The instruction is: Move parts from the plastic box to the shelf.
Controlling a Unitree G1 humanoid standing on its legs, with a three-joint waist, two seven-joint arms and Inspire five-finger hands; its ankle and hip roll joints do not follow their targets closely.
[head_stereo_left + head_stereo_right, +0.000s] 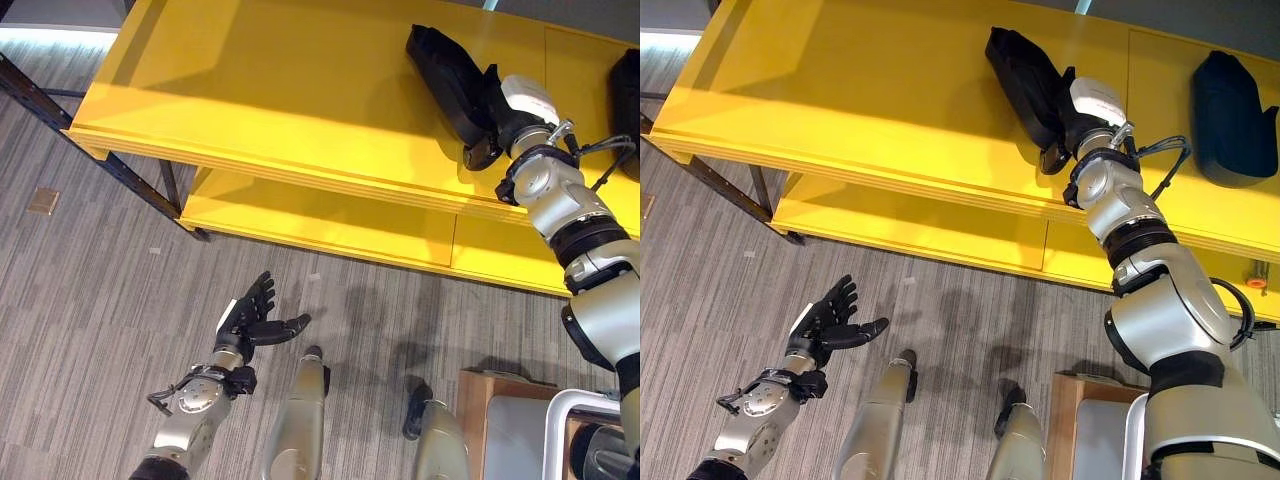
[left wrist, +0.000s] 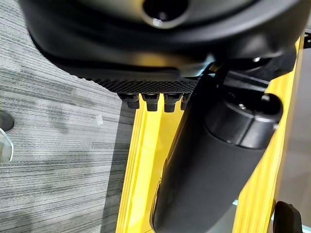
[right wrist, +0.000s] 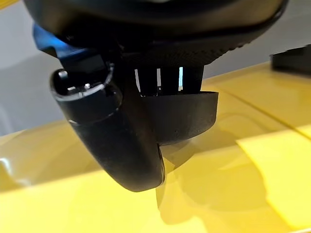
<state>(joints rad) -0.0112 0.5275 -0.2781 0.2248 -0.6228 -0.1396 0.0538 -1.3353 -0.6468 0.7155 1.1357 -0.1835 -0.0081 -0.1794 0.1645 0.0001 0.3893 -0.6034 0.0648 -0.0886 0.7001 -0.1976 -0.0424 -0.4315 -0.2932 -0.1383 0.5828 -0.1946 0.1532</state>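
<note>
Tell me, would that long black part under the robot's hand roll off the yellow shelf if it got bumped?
Probably not. The black part is held above the shelf. It looks stiff, keeping its moulded shape in the right hand. Its smooth surface might slide when pushed.

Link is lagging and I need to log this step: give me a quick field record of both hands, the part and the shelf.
right hand: above the top board of the yellow shelf, fingers closed on the black part
black part: held above the shelf top, its near end in the right hand
left hand: open, holding nothing, high over the grey floor in front of the shelf
second black part: on the shelf top, further right, untouched
lower board: bare where visible
</note>
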